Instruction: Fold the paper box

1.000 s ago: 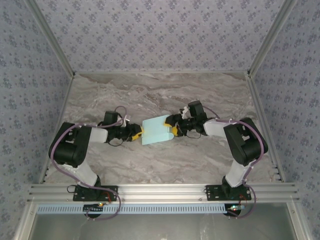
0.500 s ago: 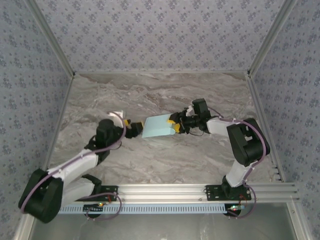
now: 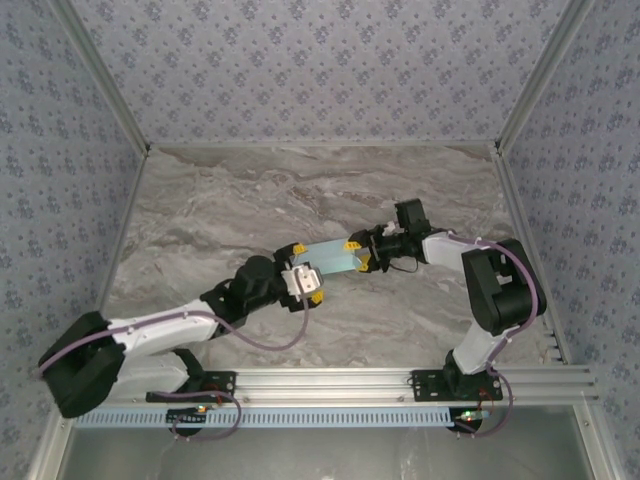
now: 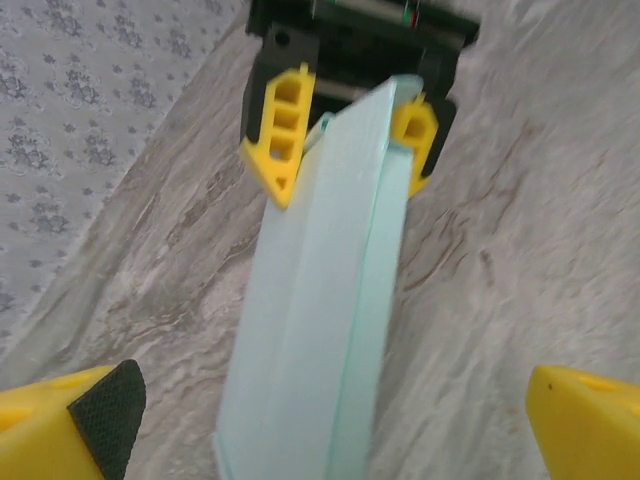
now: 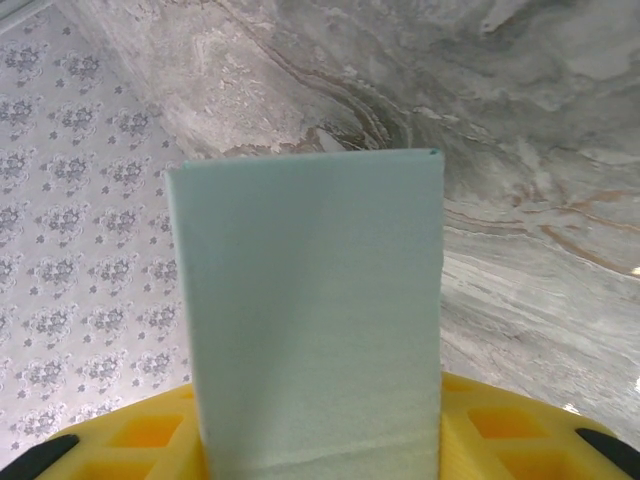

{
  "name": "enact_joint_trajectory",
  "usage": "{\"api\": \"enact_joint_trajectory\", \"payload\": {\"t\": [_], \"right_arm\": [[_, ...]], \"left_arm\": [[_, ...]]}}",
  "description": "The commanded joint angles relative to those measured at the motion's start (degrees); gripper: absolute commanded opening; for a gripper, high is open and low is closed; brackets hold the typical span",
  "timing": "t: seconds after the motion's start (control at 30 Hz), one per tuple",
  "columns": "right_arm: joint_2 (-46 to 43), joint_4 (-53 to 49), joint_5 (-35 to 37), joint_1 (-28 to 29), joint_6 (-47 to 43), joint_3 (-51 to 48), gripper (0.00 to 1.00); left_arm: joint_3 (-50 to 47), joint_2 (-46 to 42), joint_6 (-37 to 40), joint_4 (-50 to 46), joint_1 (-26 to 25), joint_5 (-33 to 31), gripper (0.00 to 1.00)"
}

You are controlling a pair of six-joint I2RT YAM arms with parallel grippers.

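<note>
Paper box (image 3: 330,258) tight within right claw (image 3: 357,254)

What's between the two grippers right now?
The paper box, in the top view and the left wrist view: the right gripper clamps one end, and the left gripper stands open at the other.

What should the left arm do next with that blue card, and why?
Probably close the left gripper on the near end of the paper box. Its fingers stand wide open on either side of the card, and the right gripper is clamped on the far end. A second grip seems the likely step before any folding.
</note>
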Motion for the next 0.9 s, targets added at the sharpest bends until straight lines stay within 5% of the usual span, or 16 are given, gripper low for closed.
{"api": "enact_joint_trajectory", "payload": {"t": [0.0, 0.07, 0.17, 0.33, 0.53, 0.7, 0.87], "right_arm": [[-0.98, -5.54, 0.30, -0.25, -0.38, 0.28, 0.46], [-1.02, -5.16, 0.14, -0.29, 0.16, 0.16, 0.46], [-1.03, -6.56, 0.53, -0.15, -0.81, 0.55, 0.46], [-0.94, -5.78, 0.27, 0.03, 0.04, 0.12, 0.46], [-1.78, -2.18, 0.91, 0.10, 3.54, -1.40, 0.46], [-2.72, -3.33, 2.18, 0.12, 2.79, -1.85, 0.48], [-4.14, -2.18, 2.85, 0.12, 4.03, -3.05, 0.52]], "left_arm": [[1.53, 6.19, 9.91, 3.62, -0.07, -9.22, 0.99], [2.82, 9.66, 10.48, 5.93, 1.11, -9.47, 0.98], [5.91, 12.51, 9.14, 1.88, 4.26, -1.45, 0.90], [8.37, 17.29, 8.24, 3.34, 5.01, 0.06, 0.72], [9.23, 21.95, 7.06, 7.99, 5.12, -0.08, 0.72], [11.26, 22.55, 4.66, 3.70, 5.89, 3.40, 0.51], [10.90, 22.07, 3.01, 5.19, 6.86, 2.10, 0.47]]}}
